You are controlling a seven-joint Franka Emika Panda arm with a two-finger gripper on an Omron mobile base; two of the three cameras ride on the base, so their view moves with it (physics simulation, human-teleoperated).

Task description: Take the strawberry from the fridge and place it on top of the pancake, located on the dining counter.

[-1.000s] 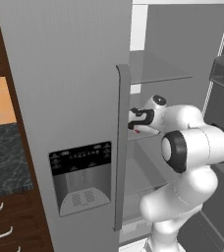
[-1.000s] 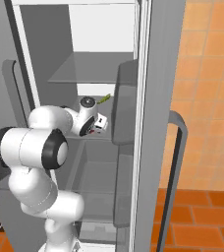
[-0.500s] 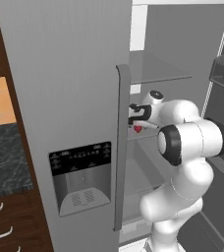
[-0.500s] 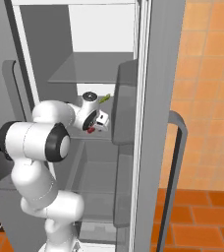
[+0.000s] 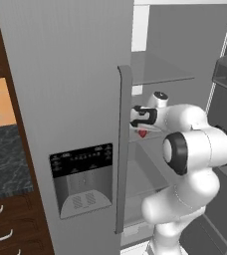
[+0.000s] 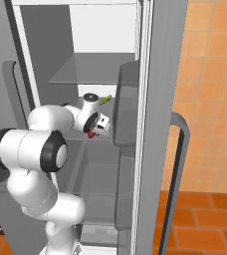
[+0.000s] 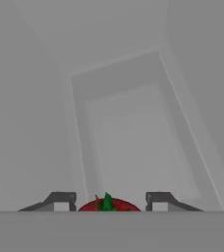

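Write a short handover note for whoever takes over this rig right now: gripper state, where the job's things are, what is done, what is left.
Gripper: inside the open fridge, fingers either side of the strawberry with small gaps showing; a firm grip cannot be confirmed.
Strawberry: at the middle glass shelf, under the hand.
Done: fridge door open, arm reached in, fingers brought around the berry.
Left: secure the grip, lift the berry out, carry it to the dining counter, set it on the pancake.

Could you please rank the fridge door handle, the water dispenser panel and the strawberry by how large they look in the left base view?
1. water dispenser panel
2. fridge door handle
3. strawberry
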